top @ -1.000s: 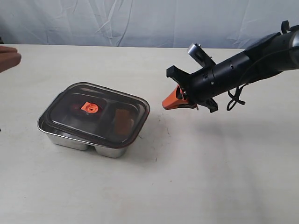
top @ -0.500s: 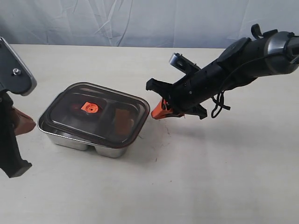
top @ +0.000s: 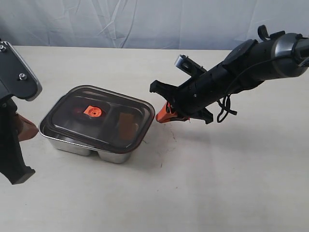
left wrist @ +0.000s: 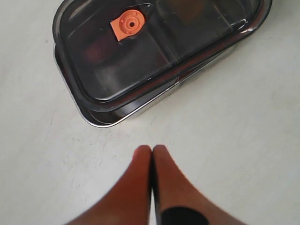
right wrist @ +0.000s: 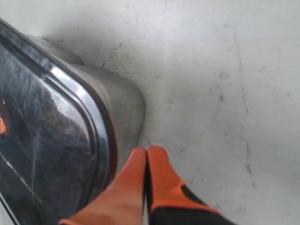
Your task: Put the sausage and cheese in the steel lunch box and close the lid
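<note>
The steel lunch box stands left of centre with the dark lid lying on it, orange valve tab up. Through the lid a dim reddish shape, the sausage, shows in one compartment, and a brownish block, the cheese, in the other. My right gripper is shut and empty, its orange tips low beside the box's right corner. My left gripper hangs shut and empty just left of the box; its wrist view shows the lid beyond its tips.
The pale table carries nothing else in view. A grey-white cloth backdrop runs along its far edge. The left arm's dark body fills the left edge of the exterior view.
The left arm has come into view from the left and lowered beside the box. The right gripper has moved left and down towards the box's right corner.
</note>
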You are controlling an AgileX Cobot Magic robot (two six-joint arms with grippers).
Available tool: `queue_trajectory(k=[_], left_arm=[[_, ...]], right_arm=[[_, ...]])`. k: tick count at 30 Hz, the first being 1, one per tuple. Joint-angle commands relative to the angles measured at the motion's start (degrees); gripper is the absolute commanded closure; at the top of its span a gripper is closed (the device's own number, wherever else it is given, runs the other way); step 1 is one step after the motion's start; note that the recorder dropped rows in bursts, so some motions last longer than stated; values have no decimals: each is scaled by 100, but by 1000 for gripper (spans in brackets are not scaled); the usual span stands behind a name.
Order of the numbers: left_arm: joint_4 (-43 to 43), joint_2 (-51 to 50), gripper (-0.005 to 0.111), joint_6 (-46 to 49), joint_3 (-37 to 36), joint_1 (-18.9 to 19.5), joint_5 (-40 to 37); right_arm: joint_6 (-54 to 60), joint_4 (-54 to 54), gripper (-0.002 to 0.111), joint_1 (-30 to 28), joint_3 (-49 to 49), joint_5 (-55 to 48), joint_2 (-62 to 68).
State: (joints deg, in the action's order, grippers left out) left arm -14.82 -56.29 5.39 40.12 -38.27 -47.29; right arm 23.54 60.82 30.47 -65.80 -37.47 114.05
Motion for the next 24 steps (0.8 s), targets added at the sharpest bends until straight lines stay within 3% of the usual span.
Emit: queue_trajectory(k=[1, 24], left_arm=[[74, -8, 106, -51, -12, -12, 63], [113, -8, 106, -51, -12, -12, 136]], right_arm=[[-16, -23, 108, 57, -14, 63, -58], [-58, 287, 108, 156, -14, 260, -58]])
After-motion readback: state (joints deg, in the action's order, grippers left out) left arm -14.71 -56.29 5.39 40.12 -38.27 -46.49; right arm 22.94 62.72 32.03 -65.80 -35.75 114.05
